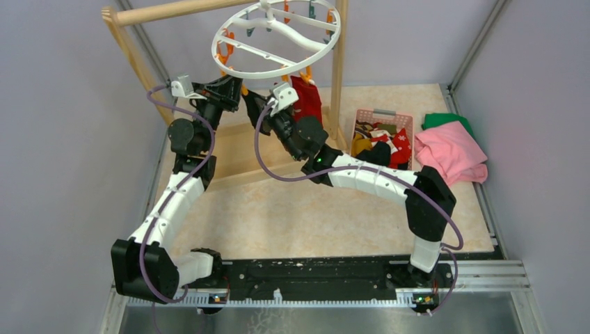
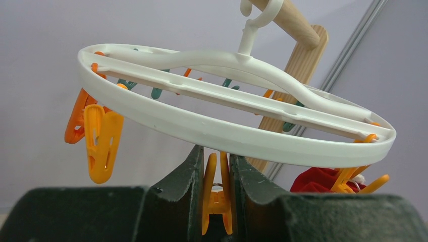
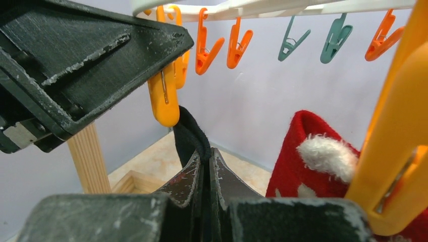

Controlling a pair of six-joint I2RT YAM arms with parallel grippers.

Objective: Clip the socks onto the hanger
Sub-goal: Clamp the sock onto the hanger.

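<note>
Now | step: feeding black sock (image 3: 191,133) into orange clip (image 2: 217,196) under hanger (image 2: 202,128) | left fingers (image 2: 181,186) clamped on that clip; right fingers (image 3: 186,186) together, pinching the sock's top just under the clip's tip | do well: squeeze clip wide, lift sock fully inside before releasing | unclear: whether clip's mouth gapes; sock's lower part hidden

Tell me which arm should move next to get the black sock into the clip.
Right. The right gripper is shut on the black sock, its top just below the orange clip that the left gripper pinches; the left probably need only hold.
</note>
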